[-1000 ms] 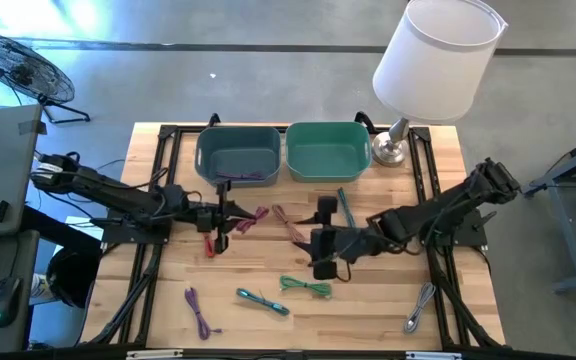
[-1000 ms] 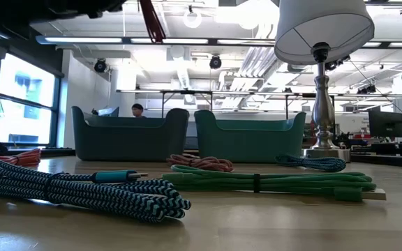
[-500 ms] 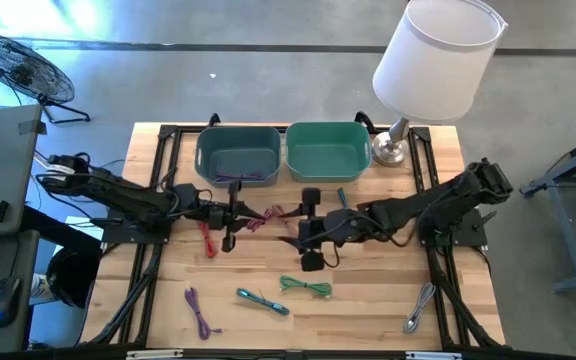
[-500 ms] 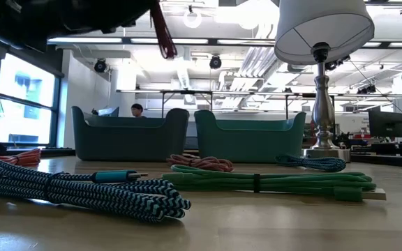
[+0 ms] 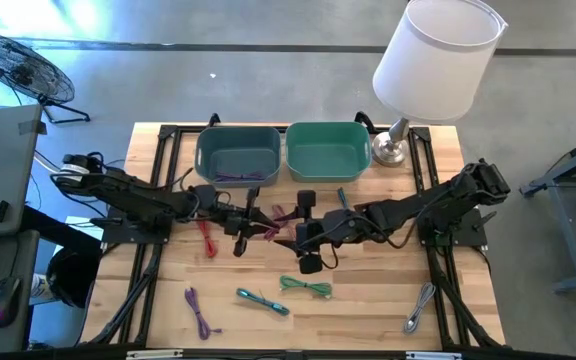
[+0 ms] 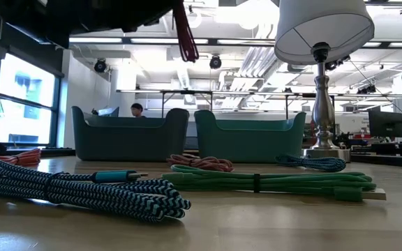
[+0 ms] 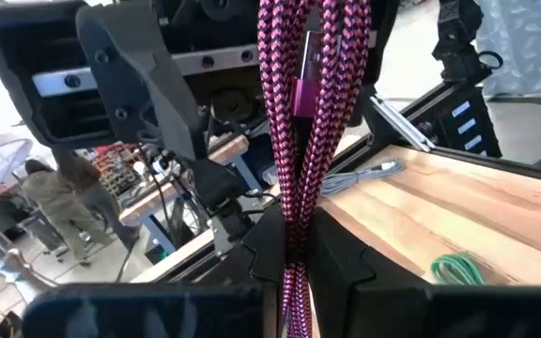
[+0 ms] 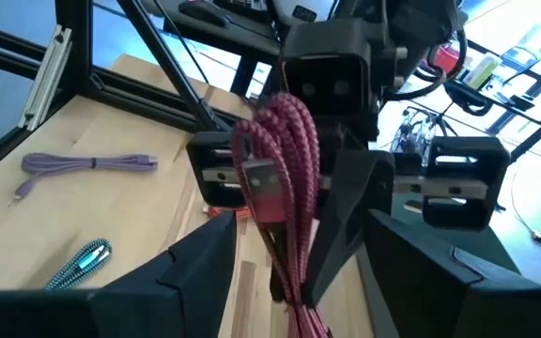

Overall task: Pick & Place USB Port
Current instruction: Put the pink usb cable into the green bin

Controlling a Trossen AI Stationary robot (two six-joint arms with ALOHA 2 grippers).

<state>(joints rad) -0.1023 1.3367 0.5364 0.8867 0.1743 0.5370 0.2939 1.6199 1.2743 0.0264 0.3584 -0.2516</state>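
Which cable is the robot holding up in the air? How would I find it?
Look at the two teal bins at the back of the wooden table. Just in front of them, the left gripper and right gripper face each other. The bundled cable hangs from the left gripper, pink-and-dark braided; every other cable lies on the table or in a bin.

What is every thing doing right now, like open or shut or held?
Left gripper, shut on pink cable, lifted off the table.
Pink cable, bundled, hanging in the air.
Right gripper, open, facing the pink cable.
Blue bin, holds a purple cable.
Green cable, bundled, lying on the table.
Lamp, upright.
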